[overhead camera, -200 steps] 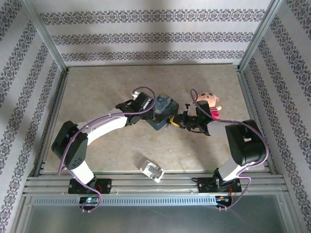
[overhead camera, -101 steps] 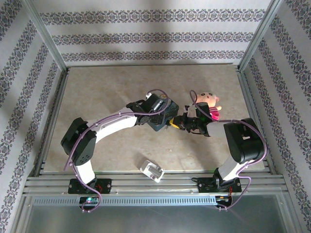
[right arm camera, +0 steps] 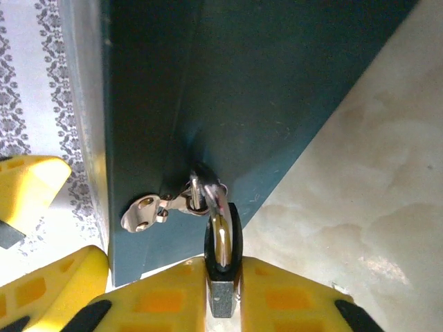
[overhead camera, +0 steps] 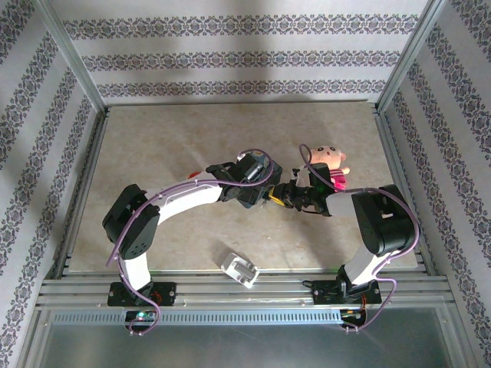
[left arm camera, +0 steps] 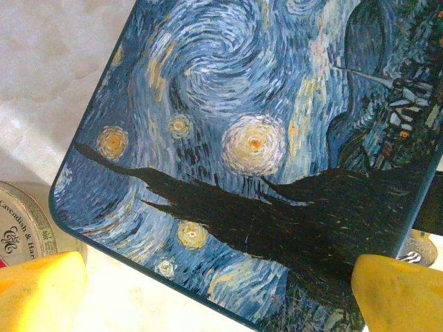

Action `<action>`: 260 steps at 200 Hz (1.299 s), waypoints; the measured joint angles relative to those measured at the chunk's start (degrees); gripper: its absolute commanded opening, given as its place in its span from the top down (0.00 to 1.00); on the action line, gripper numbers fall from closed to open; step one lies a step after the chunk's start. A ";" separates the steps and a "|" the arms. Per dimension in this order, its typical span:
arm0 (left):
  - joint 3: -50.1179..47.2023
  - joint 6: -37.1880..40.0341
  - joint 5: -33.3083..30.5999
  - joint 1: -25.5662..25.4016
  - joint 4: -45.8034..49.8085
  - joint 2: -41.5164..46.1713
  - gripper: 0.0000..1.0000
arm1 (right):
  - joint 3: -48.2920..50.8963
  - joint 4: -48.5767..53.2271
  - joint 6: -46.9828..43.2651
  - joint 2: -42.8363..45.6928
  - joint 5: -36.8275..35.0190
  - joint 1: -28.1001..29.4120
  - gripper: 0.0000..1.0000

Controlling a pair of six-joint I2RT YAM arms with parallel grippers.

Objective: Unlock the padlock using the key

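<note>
So here's the setup: the blue painted tin [left arm camera: 242, 138] sits mid-table [overhead camera: 153, 146], and both arms are bent in over it from either side.

The padlock [right arm camera: 221, 238] hangs off the tin's dark side wall, with its silvery shackle looped through the little metal hasp [right arm camera: 163, 207]. From the right wrist camera you see it edge-on, pointing straight back at the lens. The right gripper [right arm camera: 221, 277] has it pinched, with a yellow pad snug on each side of the body and no gap I can make out. There's a grey square bit [right arm camera: 221, 301] at the padlock's near end, tucked between the pads. Honestly I can't tell if that's the key or just part of the lock.

The left gripper [left arm camera: 221, 294] is hovering over the painted lid with its jaws spread wide. One of its yellow fingers [left arm camera: 41, 290] is off past the tin's corner and the other is out at the opposite edge of the lid, so it's not clamping anything.

Other stuff: a round tin with lettering [left arm camera: 17, 221] is just beside that corner of the blue tin. A pink plush doll [overhead camera: 326, 157] is behind the right arm. A white blocky plug [overhead camera: 239, 268] is down near the front edge, well apart from the rest.
</note>
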State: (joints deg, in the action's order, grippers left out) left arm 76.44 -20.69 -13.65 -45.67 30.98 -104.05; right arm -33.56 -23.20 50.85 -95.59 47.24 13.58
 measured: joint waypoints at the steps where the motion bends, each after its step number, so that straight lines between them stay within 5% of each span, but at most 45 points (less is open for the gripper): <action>1: 0.02 0.00 -0.02 0.02 0.00 0.00 0.01 | 0.00 0.02 0.11 0.00 -0.04 0.04 0.73; 77: 0.33 -0.33 -0.07 -0.04 0.13 -0.37 0.01 | 0.00 -2.73 1.51 -1.51 -0.92 2.05 0.76; 118: 0.52 -0.57 -0.11 -0.04 0.15 -0.61 0.01 | 0.46 -3.19 2.32 -1.53 -3.39 2.05 0.67; 187: 0.83 -0.76 -0.13 -0.04 0.15 -0.92 0.01 | 3.30 2.71 5.55 7.26 -17.46 6.34 0.53; 260: 0.83 -1.18 -0.09 -0.04 0.15 -0.92 0.01 | 3.78 7.52 9.70 10.38 -28.72 13.64 0.56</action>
State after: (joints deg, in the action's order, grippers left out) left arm 77.28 -21.87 -13.74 -45.71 31.14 -104.97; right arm -29.78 -15.68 60.55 -85.21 18.52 27.22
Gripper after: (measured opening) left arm 0.994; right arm 0.442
